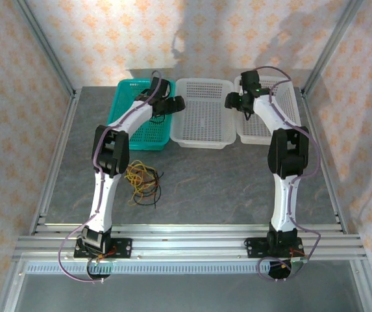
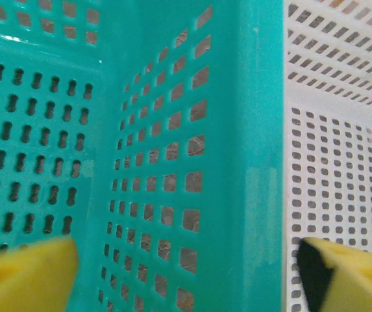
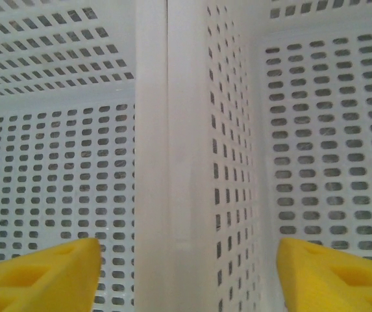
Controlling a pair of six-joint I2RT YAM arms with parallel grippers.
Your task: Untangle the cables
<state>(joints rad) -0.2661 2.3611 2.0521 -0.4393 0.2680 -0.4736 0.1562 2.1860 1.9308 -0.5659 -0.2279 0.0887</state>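
The cables (image 1: 143, 184), thin yellow, orange-red and black wires, lie in one tangled heap on the grey table beside the left arm's forearm. Both grippers are far behind the heap, over the baskets. My left gripper (image 1: 173, 104) (image 2: 186, 279) is open, and its yellow pads (image 2: 23, 276) straddle the right wall of the teal basket (image 2: 263, 130) without holding anything. My right gripper (image 1: 232, 101) (image 3: 189, 273) is open too, with its pads (image 3: 335, 273) set on either side of the adjoining white basket rims (image 3: 166, 162).
Three perforated baskets stand side by side at the back: the teal basket (image 1: 148, 133), a middle white basket (image 1: 202, 123) and a right white basket (image 1: 250, 133). Metal frame rails border the table on the left, right and near edges.
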